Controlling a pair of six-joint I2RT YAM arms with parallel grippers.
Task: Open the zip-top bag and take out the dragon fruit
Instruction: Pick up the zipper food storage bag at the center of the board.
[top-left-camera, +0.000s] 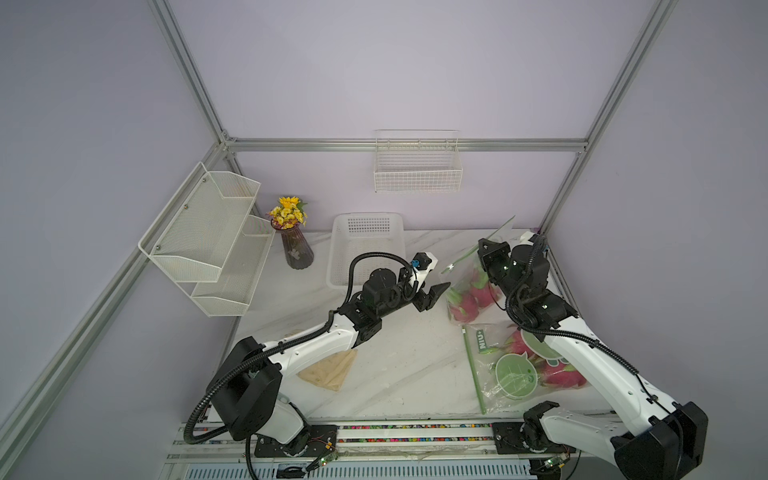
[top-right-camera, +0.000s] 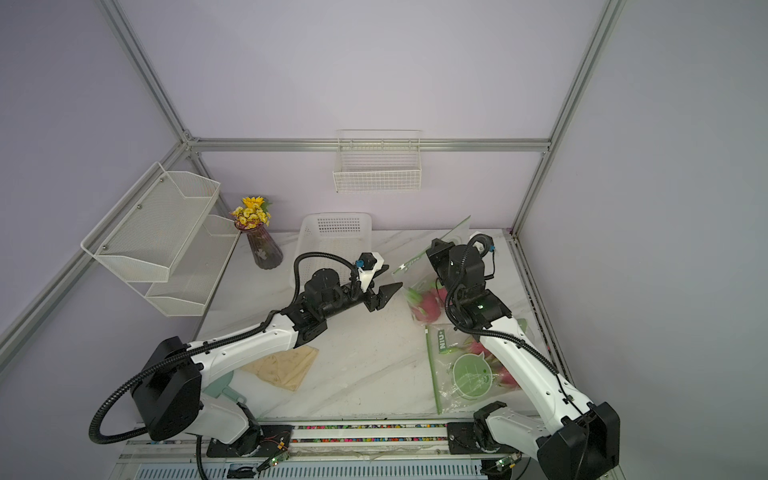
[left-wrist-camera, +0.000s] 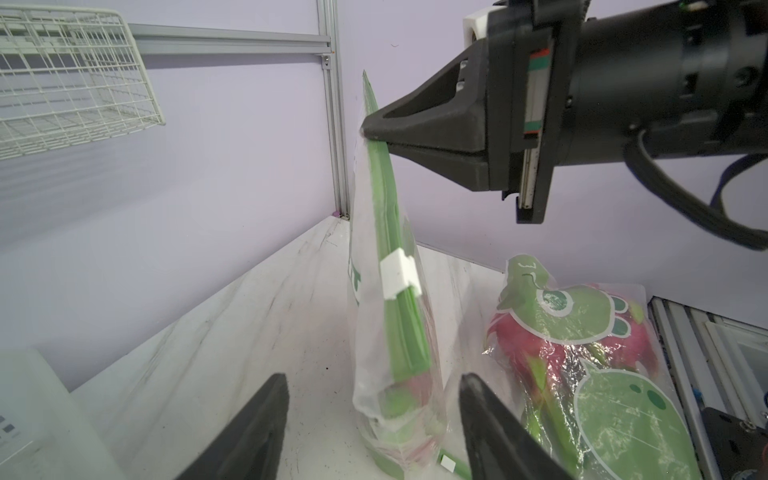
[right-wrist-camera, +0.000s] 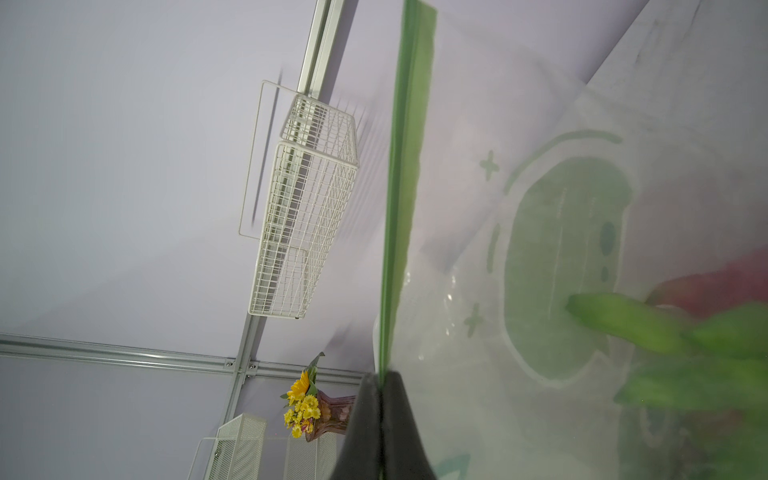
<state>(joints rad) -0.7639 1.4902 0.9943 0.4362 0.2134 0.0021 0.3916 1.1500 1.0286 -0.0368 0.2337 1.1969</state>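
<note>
Right gripper pinches the green strip of the zip-top bag, left gripper gapes empty; heavy dragon fruit could drag it loose

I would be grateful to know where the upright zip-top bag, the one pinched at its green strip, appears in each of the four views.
In a top view: upright bag, right of centre.
In a top view: right of centre too.
Left wrist: mid-picture, standing tall.
Right wrist: fills the right half.
Shared landmark: white wire wall basket.
</note>
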